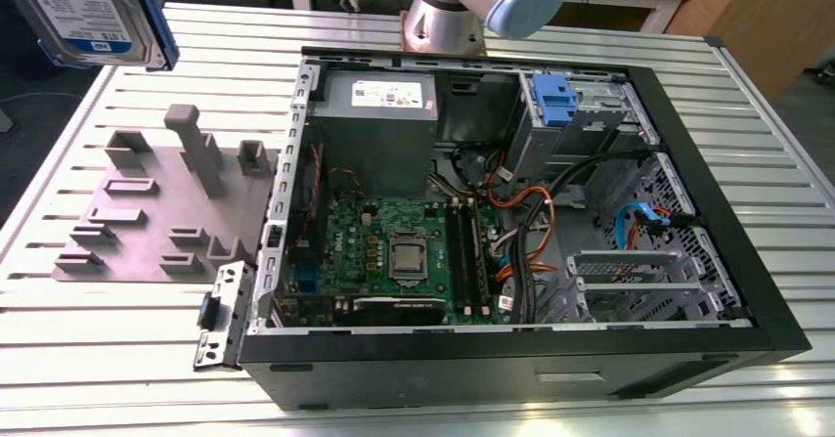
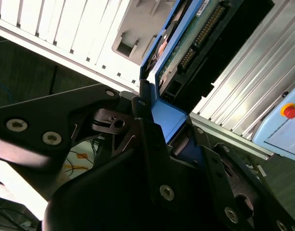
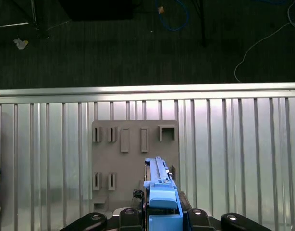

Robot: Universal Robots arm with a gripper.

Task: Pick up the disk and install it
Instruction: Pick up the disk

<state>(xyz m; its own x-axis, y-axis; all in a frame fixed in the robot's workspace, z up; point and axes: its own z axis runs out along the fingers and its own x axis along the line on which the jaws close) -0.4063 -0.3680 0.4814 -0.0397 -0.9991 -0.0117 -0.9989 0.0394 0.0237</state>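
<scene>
The disk point(image 1: 85, 17) hangs in the air at the exterior view's far upper left, its white-and-blue label facing the camera and a blue rail along its side. In the first wrist view the disk point(image 3: 159, 190) stands edge-on, above the grey slotted holder plate point(image 3: 133, 154). My gripper point(image 3: 162, 215) is shut on the disk, one black finger on each side. The second wrist view shows the disk's point(image 2: 190, 48) connector end and circuit board, with the gripper point(image 2: 174, 132) clamped on its blue rail. The open computer case point(image 1: 730, 251) lies to the exterior view's right of the holder plate point(image 1: 144, 212).
Inside the case are a motherboard point(image 1: 391, 251), a power supply point(image 1: 378, 100), loose cables point(image 1: 535, 222) and a drive bay with a blue latch point(image 1: 554, 100). A loose metal bracket point(image 1: 222, 315) lies beside the case. The slatted aluminium table point(image 1: 131, 359) ends near a dark floor point(image 3: 138, 43).
</scene>
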